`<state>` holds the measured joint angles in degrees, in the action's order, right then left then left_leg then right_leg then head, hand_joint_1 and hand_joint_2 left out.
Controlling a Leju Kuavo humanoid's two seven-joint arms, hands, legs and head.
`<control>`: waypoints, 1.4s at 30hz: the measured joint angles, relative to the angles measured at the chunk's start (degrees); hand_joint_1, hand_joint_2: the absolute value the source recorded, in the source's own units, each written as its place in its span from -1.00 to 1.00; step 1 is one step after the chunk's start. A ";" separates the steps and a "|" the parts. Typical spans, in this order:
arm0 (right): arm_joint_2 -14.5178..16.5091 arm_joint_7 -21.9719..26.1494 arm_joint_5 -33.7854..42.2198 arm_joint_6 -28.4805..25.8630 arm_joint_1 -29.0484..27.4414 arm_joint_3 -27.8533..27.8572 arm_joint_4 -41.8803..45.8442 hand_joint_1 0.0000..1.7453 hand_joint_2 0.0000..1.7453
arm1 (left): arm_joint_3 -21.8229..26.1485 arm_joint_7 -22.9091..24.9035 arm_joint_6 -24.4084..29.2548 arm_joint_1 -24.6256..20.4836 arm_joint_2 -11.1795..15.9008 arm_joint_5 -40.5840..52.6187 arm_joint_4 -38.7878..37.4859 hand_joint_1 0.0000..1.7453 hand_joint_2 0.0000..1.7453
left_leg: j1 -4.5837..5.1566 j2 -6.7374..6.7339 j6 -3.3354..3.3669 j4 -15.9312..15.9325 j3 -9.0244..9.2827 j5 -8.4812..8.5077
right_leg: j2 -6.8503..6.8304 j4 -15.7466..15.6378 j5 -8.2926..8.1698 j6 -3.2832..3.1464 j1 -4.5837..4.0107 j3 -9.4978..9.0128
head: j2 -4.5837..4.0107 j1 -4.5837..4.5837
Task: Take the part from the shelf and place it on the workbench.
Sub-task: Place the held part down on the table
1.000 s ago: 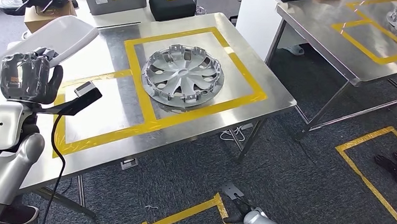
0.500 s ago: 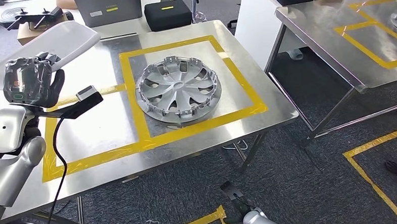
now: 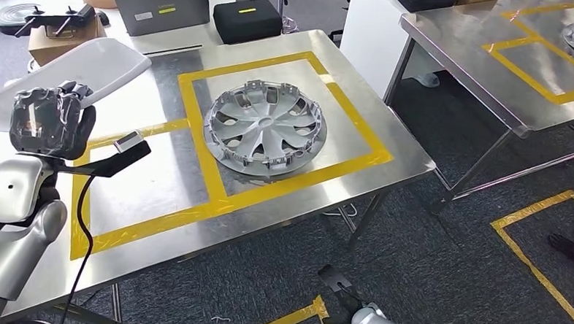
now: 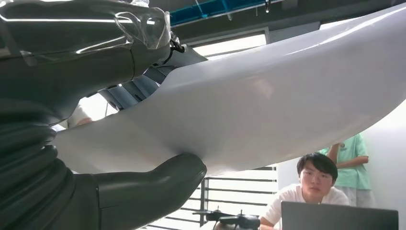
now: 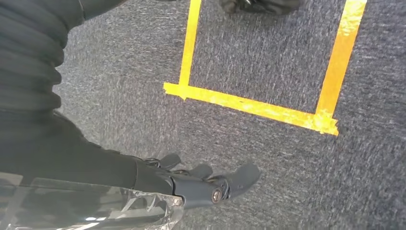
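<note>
My left hand [image 3: 48, 121] is raised at the left edge of the steel workbench [image 3: 388, 130] and grips a long white curved part [image 3: 69, 72]. In the left wrist view the white part [image 4: 268, 100] lies across the hand, with the thumb [image 4: 163, 179] under it and the fingers [image 4: 129, 91] over it. The part juts over the bench's left rear area. My right hand [image 5: 210, 184] hangs low over the carpet, fingers loosely apart and holding nothing.
A silver hubcap [image 3: 265, 126] lies inside the right yellow-taped square on the workbench. The left taped square [image 3: 140, 188] is bare. A laptop [image 3: 161, 7], a black case [image 3: 246, 18] and a drone on a box [image 3: 53, 20] sit behind. A second steel table [image 3: 508, 62] stands right. A person [image 4: 318, 191] sits behind the laptop.
The whole view has shifted a little as the camera moved; the workbench sits slightly lower and to the right. My left hand still holds the white part at the same place.
</note>
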<state>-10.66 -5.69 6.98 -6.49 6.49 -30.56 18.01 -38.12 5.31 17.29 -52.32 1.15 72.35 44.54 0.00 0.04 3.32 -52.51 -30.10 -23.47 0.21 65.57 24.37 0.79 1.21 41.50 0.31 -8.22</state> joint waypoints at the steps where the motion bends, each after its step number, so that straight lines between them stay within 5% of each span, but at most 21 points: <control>1: -0.02 0.01 -0.08 0.00 -0.14 0.10 0.00 -1.00 1.00 | -0.11 -0.07 -0.12 0.66 0.01 -0.27 -0.24 1.00 1.00 | 0.02 0.01 -0.02 -0.02 -0.01 -0.04 | 0.00 4.08 1.37 0.09 0.06 1.94 | 0.00 0.00; 3: 0.00 0.04 -0.31 0.01 -0.40 0.26 0.00 -1.00 1.00 | -0.38 -0.11 -0.18 2.45 0.03 -0.89 -0.87 1.00 1.00 | -0.01 0.09 -0.18 -0.18 0.00 -0.25 | -0.04 5.86 1.62 0.93 0.28 2.86 | 0.00 0.01; 6: -0.08 0.05 -0.67 0.03 -0.48 0.45 0.00 -1.00 1.00 | -0.77 -0.11 0.34 4.87 0.09 -1.33 -1.67 1.00 1.00 | 0.01 0.25 -0.96 -1.27 -0.13 -1.29 | -0.23 -5.93 -2.34 2.46 0.69 -3.23 | 0.00 0.01; 8: -0.08 0.02 -0.89 0.13 -0.48 0.57 0.00 -1.00 1.00 | -0.94 -0.10 0.29 5.94 0.10 -1.82 -2.19 1.00 1.00 | 0.19 0.29 -1.58 -1.85 -0.26 -2.00 | -0.21 -10.59 -3.48 2.12 0.61 -5.88 | 0.00 0.03; 12: 0.03 -0.20 -1.57 0.31 -0.47 0.66 0.00 -1.00 1.00 | -1.28 0.34 0.29 8.60 0.10 -2.22 -3.57 1.00 1.00 | -0.06 0.22 -2.54 -2.62 -0.38 -3.21 | -0.05 -11.24 -3.25 0.76 0.65 -6.69 | 0.01 0.08; 14: 0.03 -0.37 -1.89 0.27 -0.39 0.69 0.00 -1.00 1.00 | -1.51 0.93 0.86 9.77 0.13 -2.03 -4.40 1.00 1.00 | -0.21 0.19 -3.10 -8.16 -3.16 -6.10 | -0.04 -11.53 -3.09 0.15 0.89 -7.17 | 0.01 0.11; 16: 0.02 -0.61 -2.15 0.25 -0.35 0.70 0.00 -1.00 1.00 | -1.67 1.49 1.32 10.97 0.16 -1.82 -5.27 1.00 1.00 | -0.28 0.16 -3.42 -16.57 -7.83 -9.17 | -0.05 -11.55 -2.89 -0.27 0.87 -7.38 | 0.00 0.13; 18: 0.08 -0.83 -2.44 0.24 -0.39 0.70 0.00 -1.00 1.00 | -1.72 1.80 1.40 12.29 0.19 -1.66 -5.98 1.00 1.00 | -0.35 0.14 -3.42 -19.41 -10.20 -8.61 | 0.03 -11.54 -2.69 -0.47 0.86 -7.63 | 0.01 0.13; 22: 0.18 -0.88 -2.78 0.24 -0.37 0.81 0.00 -1.00 1.00 | -1.69 2.17 1.29 13.10 0.40 -1.22 -6.78 1.00 1.00 | -0.35 0.14 -2.63 -5.00 -4.42 -0.09 | 0.34 -11.53 -2.12 -0.02 0.67 -8.36 | 0.00 0.11; 27: 0.21 -0.89 -2.85 0.23 -0.59 1.20 0.00 -1.00 1.00 | -1.69 2.45 1.14 13.54 0.50 -0.89 -7.38 1.00 1.00 | -0.20 0.32 -1.41 -1.83 -3.03 0.61 | 0.25 -10.84 -1.52 1.19 0.51 -7.55 | 0.00 0.10; 29: 0.15 -0.88 -2.85 0.21 -0.58 1.27 0.00 -1.00 1.00 | -1.68 2.49 1.15 13.52 0.46 -0.85 -7.45 1.00 1.00 | -0.36 0.33 -0.73 -1.57 -2.88 0.86 | 0.17 -5.73 0.96 0.93 0.56 -5.09 | 0.00 0.07; 31: 0.09 -0.88 -2.85 0.19 -0.63 1.31 0.00 -1.00 1.00 | -1.68 2.51 1.14 13.70 0.40 -0.84 -7.65 1.00 1.00 | -0.11 0.34 -0.43 -1.62 -2.93 0.83 | 0.15 3.12 4.24 0.56 0.53 -0.93 | 0.01 0.04; 33: 0.07 -0.89 -2.86 0.15 -0.72 1.32 0.00 -1.00 1.00 | -1.68 2.51 1.10 14.02 0.38 -0.84 -7.96 1.00 1.00 | 0.13 0.37 -0.33 -1.76 -2.95 0.74 | 0.15 7.30 5.17 0.92 0.53 1.20 | 0.01 0.04; 34: 0.04 -0.88 -2.89 0.13 -0.73 1.34 0.00 -1.00 1.00 | -1.68 2.51 1.08 14.12 0.38 -0.85 -8.09 1.00 1.00 | 0.22 0.41 -0.32 -1.87 -2.95 0.66 | 0.15 5.57 4.26 1.33 0.52 0.42 | 0.00 0.04; 36: -0.09 -0.88 -2.97 0.08 -0.67 1.44 0.00 -1.00 1.00 | -1.64 2.51 0.98 14.13 0.34 -0.95 -8.26 1.00 1.00 | 0.34 0.58 -0.47 -2.10 -2.94 0.46 | 0.12 -3.05 1.15 1.94 0.47 -3.81 | 0.00 0.04; 38: -0.21 -0.89 -3.08 0.05 -0.63 1.57 0.00 -1.00 1.00 | -1.55 2.50 0.69 14.10 0.30 -1.14 -8.42 1.00 1.00 | 0.61 0.72 -0.81 -2.33 -3.03 0.24 | 0.11 -9.51 -0.93 1.61 0.26 -7.13 | 0.00 0.05; 42: -0.26 -1.00 -3.59 0.06 -0.64 1.69 0.00 -1.00 1.00 | -0.91 2.19 -0.02 14.27 0.30 -1.78 -8.78 1.00 1.00 | 0.53 0.69 -1.80 -2.77 -3.35 -0.33 | 0.11 -10.98 -1.57 0.55 0.20 -8.04 | 0.01 0.07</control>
<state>-10.92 -6.70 3.39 -6.44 5.84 -28.87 18.01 -39.03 7.50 17.27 -38.04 1.45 70.57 35.77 0.52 0.73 1.53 -55.28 -33.45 -23.80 0.31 54.58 22.80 1.34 1.41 33.46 0.31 -8.15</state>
